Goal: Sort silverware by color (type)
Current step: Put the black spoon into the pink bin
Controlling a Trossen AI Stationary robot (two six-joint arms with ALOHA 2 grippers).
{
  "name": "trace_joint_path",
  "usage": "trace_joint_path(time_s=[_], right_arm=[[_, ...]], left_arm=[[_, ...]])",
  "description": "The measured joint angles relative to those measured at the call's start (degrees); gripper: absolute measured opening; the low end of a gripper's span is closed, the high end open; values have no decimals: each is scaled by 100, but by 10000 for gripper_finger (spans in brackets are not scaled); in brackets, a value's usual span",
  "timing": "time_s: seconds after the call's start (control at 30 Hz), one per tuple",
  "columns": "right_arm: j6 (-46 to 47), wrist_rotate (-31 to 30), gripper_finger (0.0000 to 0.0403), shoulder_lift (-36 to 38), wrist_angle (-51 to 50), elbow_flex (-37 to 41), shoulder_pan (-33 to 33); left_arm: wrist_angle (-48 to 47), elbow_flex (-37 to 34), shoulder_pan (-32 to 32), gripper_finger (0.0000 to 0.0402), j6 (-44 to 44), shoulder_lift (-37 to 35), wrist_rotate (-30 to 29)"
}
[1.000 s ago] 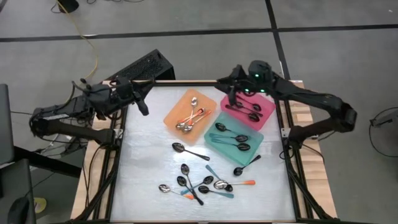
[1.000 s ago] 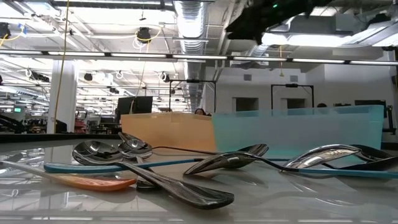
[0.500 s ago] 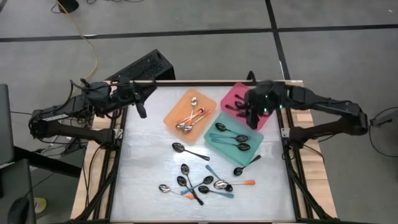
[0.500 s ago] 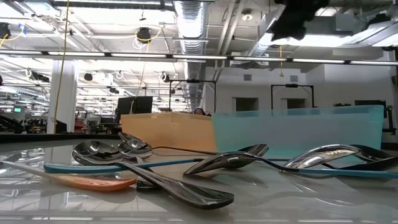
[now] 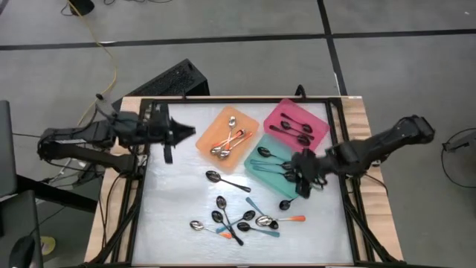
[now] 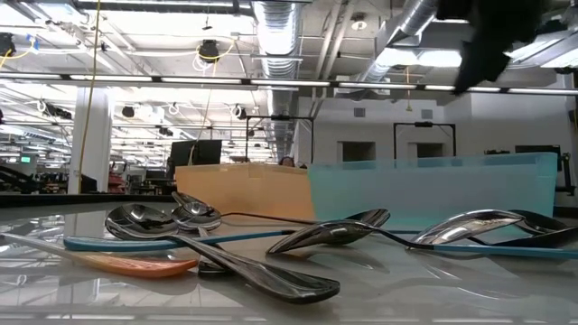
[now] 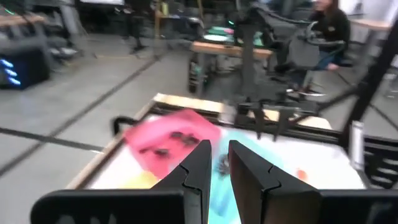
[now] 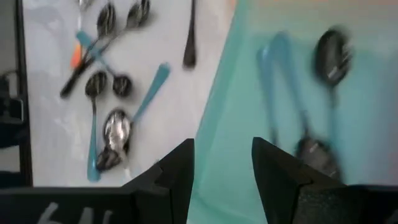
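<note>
Loose spoons (image 5: 239, 219) lie in a cluster on the table's near middle, mixed in colour: orange-handled, teal-handled and black. One black spoon (image 5: 225, 180) lies apart, another (image 5: 294, 198) by the teal tray's near corner. More spoons lie in the orange tray (image 5: 228, 135), the pink tray (image 5: 297, 126) and the teal tray (image 5: 280, 165). My right gripper (image 5: 303, 182) hangs open over the teal tray's near edge (image 8: 217, 124), nothing between its fingers. My left gripper (image 5: 184, 132) points toward the orange tray from the table's left, its fingers (image 7: 200, 168) a narrow gap apart and empty.
The three trays stand close together around the middle and right of the table's far half. A black frame rail (image 5: 156, 186) runs along the table's edges. In the low view the spoons (image 6: 217, 244) fill the foreground and my right arm (image 6: 492, 41) shows at the top right.
My right gripper has swung from above the pink tray toward the table's near edge, sinking and tipping downward, and now hangs over the teal tray's near edge. My left gripper has turned from slanting down to pointing nearly level toward the trays.
</note>
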State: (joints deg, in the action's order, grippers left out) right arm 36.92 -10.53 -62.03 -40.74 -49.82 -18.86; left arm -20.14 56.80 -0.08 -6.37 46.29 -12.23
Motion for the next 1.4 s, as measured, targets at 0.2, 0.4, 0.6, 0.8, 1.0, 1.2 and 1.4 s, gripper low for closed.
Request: trace_joint_path(time_s=[0.2,0.4,0.6,0.8,1.0,1.2,1.4], right_arm=[[1107,-182,168,-443,327,210,-1236],[1587,-145,168,-1324,709,205,-2075],[1950,-132,168,-2221,949,139,-2576],[2025,-130,168,-2944,1015,-32,-2879],[2198,-141,168,-3280,1026,-114,-2965],[2177,-208,168,-3202,965,-95,-2935],[2128,-335,168,-3072,911,-87,-2828]], left_arm=[[3,-664,-538,41,-848,-77,-2],[-9,-1047,-987,41,-1390,-56,-190],[-172,-1223,-1316,41,-1607,-55,-709],[-349,-1485,-1425,41,-1970,-54,-950],[-323,-1825,-1498,41,-2447,-53,-941],[-296,-1886,-1569,41,-2623,-14,-925],[-324,-1886,-1576,41,-2626,-18,-949]])
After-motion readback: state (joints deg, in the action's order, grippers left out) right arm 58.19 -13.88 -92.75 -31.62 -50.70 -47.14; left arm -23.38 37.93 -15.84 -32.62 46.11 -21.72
